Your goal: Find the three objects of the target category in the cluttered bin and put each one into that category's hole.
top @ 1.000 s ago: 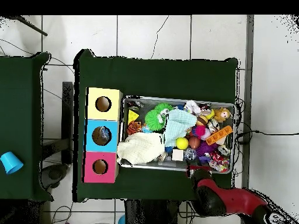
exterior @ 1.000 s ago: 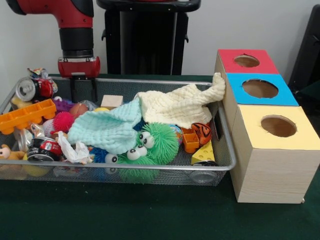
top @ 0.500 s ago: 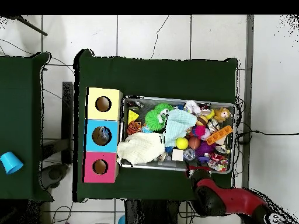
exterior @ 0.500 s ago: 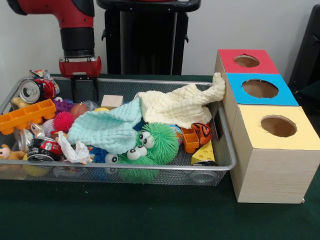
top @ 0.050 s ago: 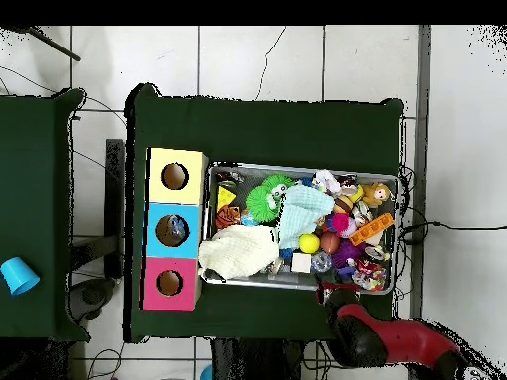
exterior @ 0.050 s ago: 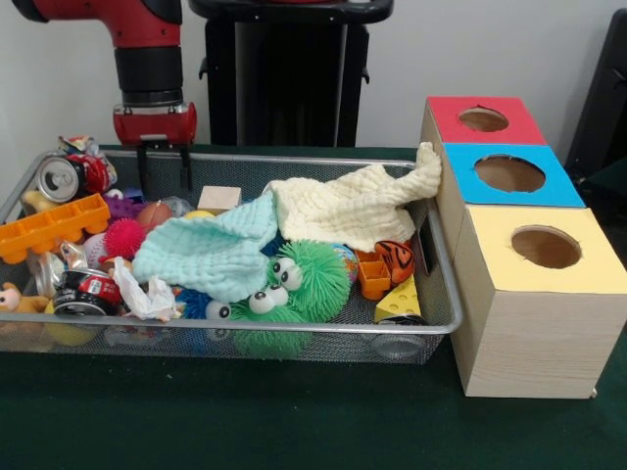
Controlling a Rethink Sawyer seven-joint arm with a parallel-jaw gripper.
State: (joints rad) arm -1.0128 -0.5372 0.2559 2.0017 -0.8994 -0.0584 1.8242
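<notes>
Jaws (exterior @ 0.050 s ago: 164, 171) spread and empty, hanging over the wire bin's (exterior @ 0.050 s ago: 294, 324) back rim near the crushed can (exterior @ 0.050 s ago: 61, 177). Target category unclear; candidates lie in the bin, partly under the mint cloth (exterior @ 0.050 s ago: 211, 253). Advise descending vertically, clear of the rim.

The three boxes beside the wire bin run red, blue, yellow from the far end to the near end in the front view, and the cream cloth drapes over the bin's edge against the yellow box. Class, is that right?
One thing is wrong. The cream cloth leans against the corner where the red box meets the blue box, not the yellow box. The front view shows this. The box order beside the wire bin is as stated.
</notes>
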